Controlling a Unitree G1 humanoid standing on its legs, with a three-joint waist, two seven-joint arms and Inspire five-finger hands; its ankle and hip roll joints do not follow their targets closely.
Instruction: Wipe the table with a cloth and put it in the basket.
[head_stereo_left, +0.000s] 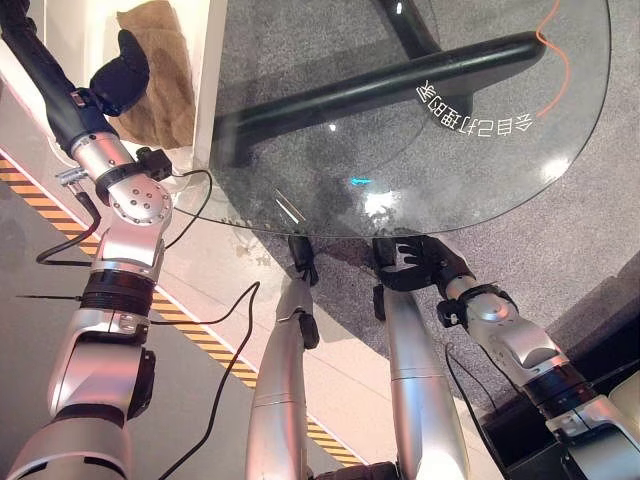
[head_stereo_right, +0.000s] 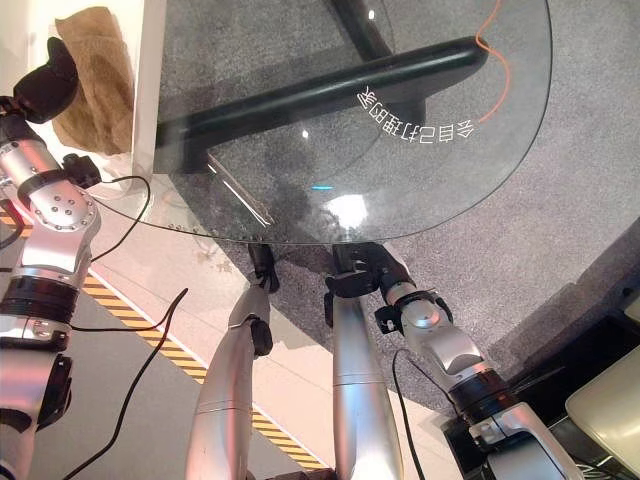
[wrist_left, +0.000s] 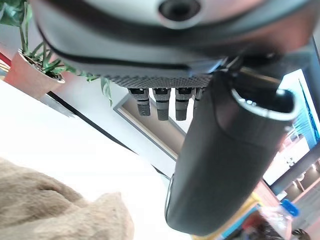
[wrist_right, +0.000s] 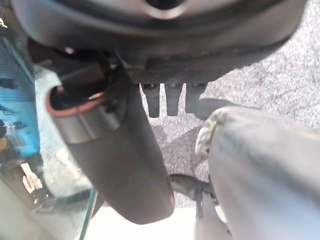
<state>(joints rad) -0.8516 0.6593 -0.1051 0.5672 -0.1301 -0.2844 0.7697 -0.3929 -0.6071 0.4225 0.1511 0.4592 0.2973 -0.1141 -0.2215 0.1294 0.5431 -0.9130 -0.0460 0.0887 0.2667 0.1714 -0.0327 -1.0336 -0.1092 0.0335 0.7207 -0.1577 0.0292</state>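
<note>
The tan cloth (head_stereo_left: 160, 85) lay crumpled on a white surface (head_stereo_left: 70, 40) off to the robot's left, beyond the white edge strip (head_stereo_left: 210, 90) that ran beside the round glass table (head_stereo_left: 480, 150). The left hand (head_stereo_left: 122, 68) hovered just beside the cloth, at its left side; in the head views it looked like a dark rounded shape, possibly touching the fabric's edge, though contact was hard to judge. From the left wrist view the fingers (wrist_left: 157, 102) hung short and straight in a row with the thumb (wrist_left: 225, 165) standing apart, the hand relaxed and holding nothing, while the cloth (wrist_left: 55, 205) lay bunched on the white surface past them. The right hand (head_stereo_left: 415, 262) hovered just in front of the near rim of the glass table, about level with its top, above grey carpet (head_stereo_left: 590, 220). Its fingers seemed loosely bent in the head views, and the right wrist view showed the fingers (wrist_right: 172, 102) pointing out straight over the carpet with nothing between them and the thumb (wrist_right: 125, 165). Through the glass, the table's dark base bars (head_stereo_left: 380, 85) showed on the carpet. A yellow-and-black striped line (head_stereo_left: 190, 325) crossed the pale floor (head_stereo_left: 200, 420) near the left arm.
</note>
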